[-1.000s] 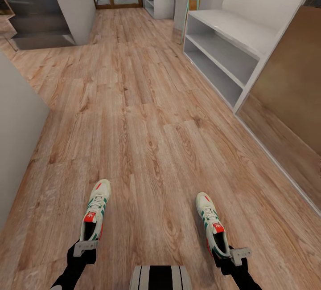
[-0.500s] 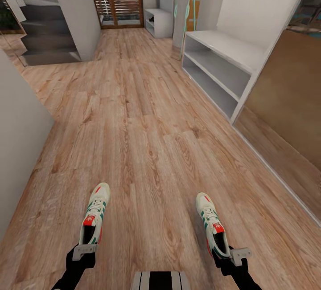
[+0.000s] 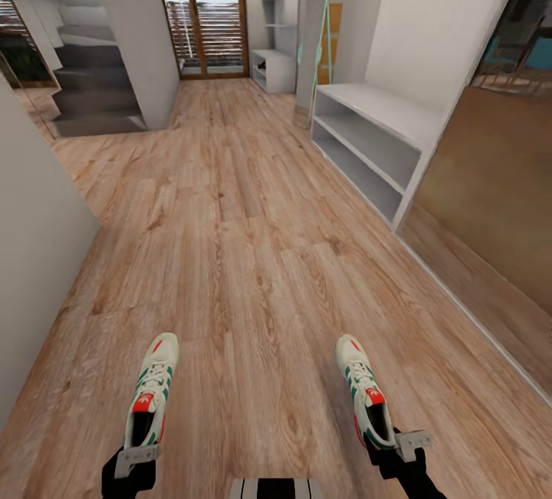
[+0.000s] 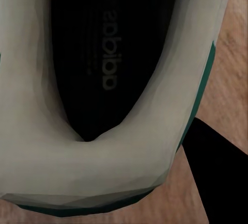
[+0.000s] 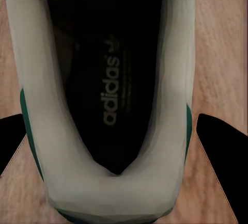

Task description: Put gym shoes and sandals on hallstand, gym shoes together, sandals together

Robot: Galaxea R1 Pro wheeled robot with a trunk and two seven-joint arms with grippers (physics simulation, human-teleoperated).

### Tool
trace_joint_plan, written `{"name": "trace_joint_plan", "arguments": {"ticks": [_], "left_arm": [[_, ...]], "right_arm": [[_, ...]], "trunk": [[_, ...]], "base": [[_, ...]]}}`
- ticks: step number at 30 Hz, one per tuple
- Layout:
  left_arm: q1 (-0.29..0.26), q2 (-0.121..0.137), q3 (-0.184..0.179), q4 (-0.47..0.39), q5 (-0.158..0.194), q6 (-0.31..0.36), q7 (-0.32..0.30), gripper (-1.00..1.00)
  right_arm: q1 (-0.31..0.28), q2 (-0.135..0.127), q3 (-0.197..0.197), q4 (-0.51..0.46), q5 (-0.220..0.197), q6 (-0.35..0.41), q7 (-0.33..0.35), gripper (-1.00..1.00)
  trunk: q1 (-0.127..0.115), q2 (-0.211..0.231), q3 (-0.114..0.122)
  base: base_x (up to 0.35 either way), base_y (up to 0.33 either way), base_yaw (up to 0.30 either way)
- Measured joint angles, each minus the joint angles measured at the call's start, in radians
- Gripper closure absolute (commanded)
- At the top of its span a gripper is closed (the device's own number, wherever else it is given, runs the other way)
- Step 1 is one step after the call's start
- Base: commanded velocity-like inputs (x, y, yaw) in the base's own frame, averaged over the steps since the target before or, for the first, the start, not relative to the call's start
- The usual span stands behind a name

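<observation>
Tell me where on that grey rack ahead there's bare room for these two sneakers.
The nearer grey rack on the right shows its flat top bare and both shelves below it bare. Nothing looks crowded. Each gripper holds a gym shoe: left, right.

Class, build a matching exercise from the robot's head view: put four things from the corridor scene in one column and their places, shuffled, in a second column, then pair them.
Things
1. left gym shoe
2. right gym shoe
3. near grey shoe rack
4. dark staircase

Places
A. far left of the corridor
B. against the right wall
C. held by the right gripper
D. held by the left gripper

Pairs: 1-D, 2-C, 3-B, 4-A
</observation>
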Motion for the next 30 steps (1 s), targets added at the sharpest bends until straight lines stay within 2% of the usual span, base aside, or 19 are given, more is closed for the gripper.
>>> {"name": "trace_joint_plan", "arguments": {"ticks": [30], "left_arm": [[0.000, -0.005, -0.002, 0.022, 0.001, -0.007, 0.004, 1.00]], "right_arm": [[0.003, -0.001, -0.001, 0.021, 0.000, 0.000, -0.002, 1.00]], "trunk": [[-0.013, 0.007, 0.163]], "base": [[0.000, 0.000, 0.000]]}}
